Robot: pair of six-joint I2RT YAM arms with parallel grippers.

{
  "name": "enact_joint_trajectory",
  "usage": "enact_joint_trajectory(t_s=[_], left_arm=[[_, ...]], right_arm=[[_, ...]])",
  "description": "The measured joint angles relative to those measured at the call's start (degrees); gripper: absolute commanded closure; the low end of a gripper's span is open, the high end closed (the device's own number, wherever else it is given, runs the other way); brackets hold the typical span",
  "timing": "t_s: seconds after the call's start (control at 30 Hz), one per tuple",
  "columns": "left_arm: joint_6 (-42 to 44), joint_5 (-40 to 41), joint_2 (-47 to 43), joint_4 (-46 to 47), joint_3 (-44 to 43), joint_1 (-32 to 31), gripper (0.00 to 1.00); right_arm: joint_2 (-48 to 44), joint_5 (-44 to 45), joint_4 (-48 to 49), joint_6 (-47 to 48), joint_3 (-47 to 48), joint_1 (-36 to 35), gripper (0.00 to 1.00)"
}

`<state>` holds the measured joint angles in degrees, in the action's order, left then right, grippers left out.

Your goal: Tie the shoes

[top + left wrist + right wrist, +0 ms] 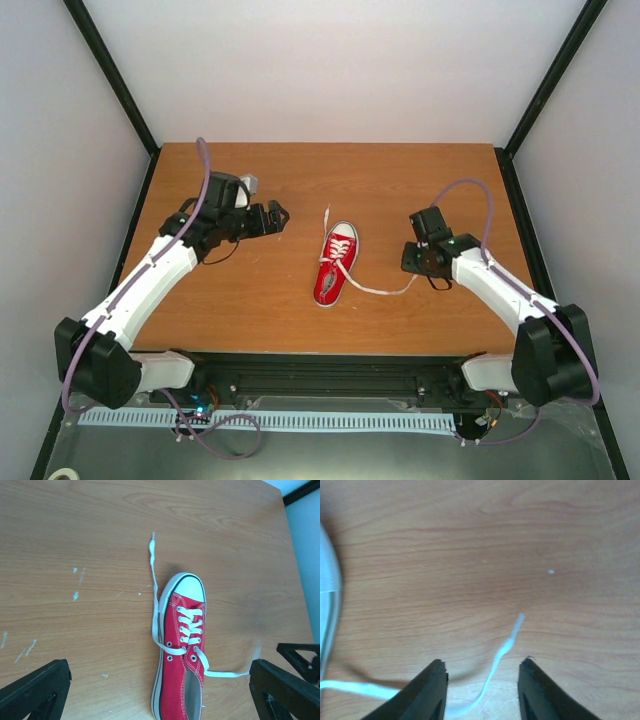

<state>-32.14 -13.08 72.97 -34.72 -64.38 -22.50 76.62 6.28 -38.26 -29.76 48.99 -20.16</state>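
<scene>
No knot yet: shoe (335, 265) laces (155, 592) lie loose on the table (250, 300); left end effector (282, 214) gapes, right end effector (482, 666) straddles one lace (508, 641), not pinching

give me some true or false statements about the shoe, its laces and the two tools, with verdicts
1. The shoe stands on its sole on the table. True.
2. Its laces are tied in a bow. False: they are untied, with both ends loose on the table.
3. The left tool is shut on a lace. False: it is open and holds nothing.
4. The right tool has a lace strand running between its fingers. True.
</scene>
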Motion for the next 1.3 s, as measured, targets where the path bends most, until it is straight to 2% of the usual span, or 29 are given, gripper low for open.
enact_joint_trajectory(t_s=[0.13,0.2,0.37,0.5,0.67,0.87,1.3], left_arm=[[-1.18,0.70,-1.29,-2.49,-0.26,2.27,0.00],[-1.53,0.90,-2.08,-3.48,-0.28,4.09,0.00],[-0.85,2.47,-5.51,-5.75,-0.87,6.38,0.00],[0.81,2.38,-5.92,-7.52,-3.58,6.45,0.00],[2.73,0.39,-6.23,-9.07,-4.11,6.45,0.00],[3.91,-0.50,-6.43,-10.05,-4.07,6.45,0.00],[6.05,1.27,-6.38,-11.80,-3.04,6.49,0.00]], right_arm=[[-1.60,-2.36,-0.98,1.77,3.78,-0.20,0.46],[0.96,-2.91,-1.64,3.13,10.51,-0.79,0.46],[13.70,-4.46,0.48,4.52,28.98,-3.93,0.48],[27.98,-6.03,0.13,3.85,41.94,-6.99,0.49],[44.52,-6.34,-2.95,3.28,54.64,-9.62,0.51],[57.40,-6.78,-8.63,4.57,66.75,-10.75,0.52],[66.38,-7.63,-13.03,11.91,75.97,-12.61,0.55]])
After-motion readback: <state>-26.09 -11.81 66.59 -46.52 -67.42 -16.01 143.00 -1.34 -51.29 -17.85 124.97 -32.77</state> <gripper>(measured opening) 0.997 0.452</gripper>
